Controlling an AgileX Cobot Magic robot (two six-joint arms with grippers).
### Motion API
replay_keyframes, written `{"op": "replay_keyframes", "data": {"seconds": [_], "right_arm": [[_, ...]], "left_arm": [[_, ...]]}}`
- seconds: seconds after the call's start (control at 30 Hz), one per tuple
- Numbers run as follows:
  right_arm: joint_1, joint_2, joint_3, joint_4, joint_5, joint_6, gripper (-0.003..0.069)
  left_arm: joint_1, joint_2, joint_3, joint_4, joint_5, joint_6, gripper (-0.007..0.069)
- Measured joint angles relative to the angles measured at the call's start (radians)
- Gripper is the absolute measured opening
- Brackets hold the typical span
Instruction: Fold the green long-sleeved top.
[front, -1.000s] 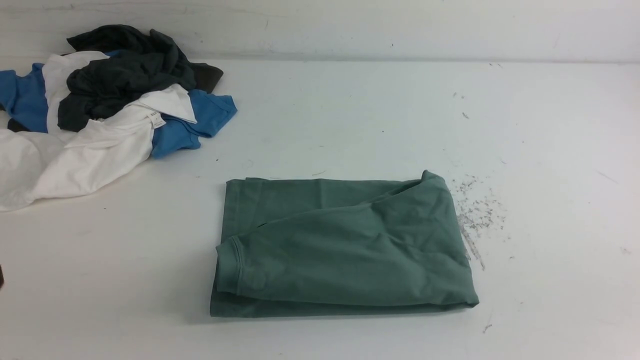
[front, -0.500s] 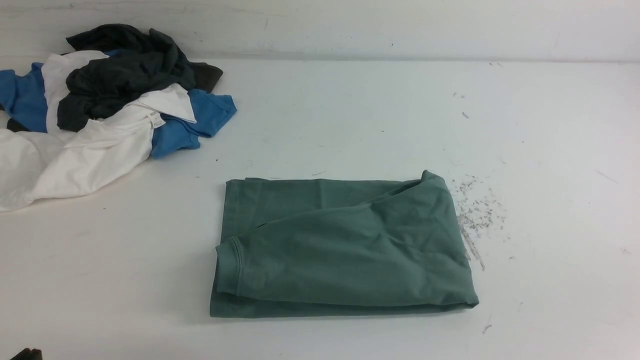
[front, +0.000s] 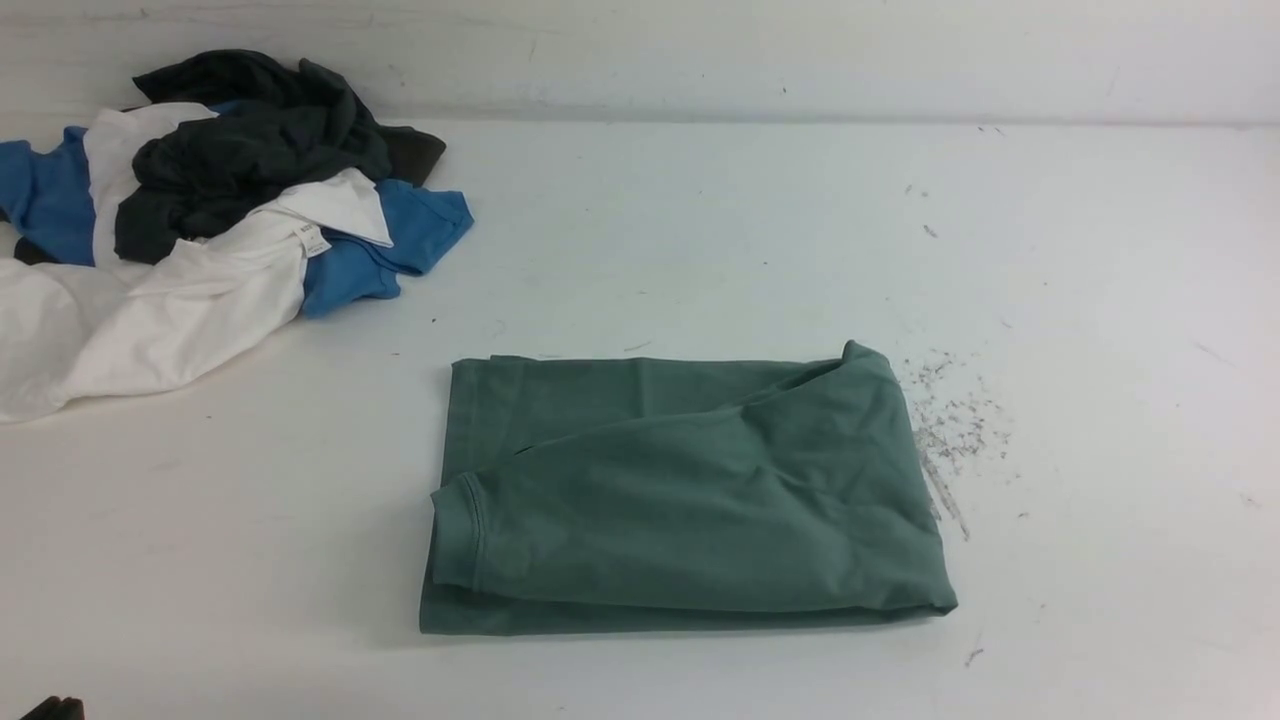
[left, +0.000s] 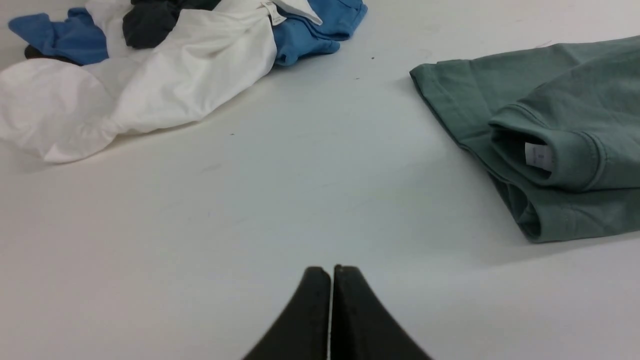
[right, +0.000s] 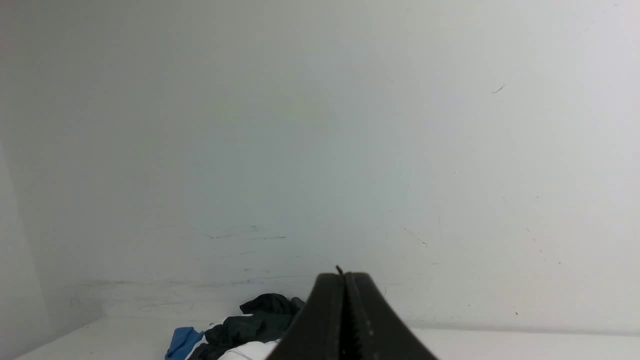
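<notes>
Nothing on the bench has shifted since the earlier frames: the green top lies folded near its middle. Both the left gripper and right gripper have jaws pressed together, holding nothing.

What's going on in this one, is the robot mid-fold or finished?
Nothing is being handled. The green long-sleeved top lies folded into a compact rectangle on the white table, with its collar tag visible in the left wrist view. The left gripper and right gripper are both shut, empty and off the cloth. A pile of other garments sits at the far left.
</notes>
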Motion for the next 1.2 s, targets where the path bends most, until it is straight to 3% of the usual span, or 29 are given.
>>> {"op": "replay_keyframes", "data": {"seconds": [0.4, 0.57, 0.7, 0.93, 1.2], "right_arm": [[0.000, 0.000, 0.000, -0.020, 0.000, -0.008, -0.0015], [-0.008, -0.031, 0.090, -0.138, 0.001, -0.034, -0.0015], [-0.097, -0.053, 0.203, -0.209, 0.000, -0.042, -0.0015], [-0.365, -0.053, 0.515, -0.221, 0.034, -0.007, -0.0015], [-0.482, -0.052, 0.520, -0.209, 0.057, 0.023, -0.0015]], "left_arm": [[0.000, 0.000, 0.000, -0.001, 0.000, 0.000, -0.0004], [0.000, 0.000, 0.000, -0.001, 0.000, 0.000, -0.0004], [0.000, 0.000, 0.000, -0.001, 0.001, 0.000, -0.0004], [0.000, 0.000, 0.000, -0.001, 0.001, 0.000, -0.0004], [0.000, 0.000, 0.000, -0.001, 0.001, 0.000, -0.0004]]}}
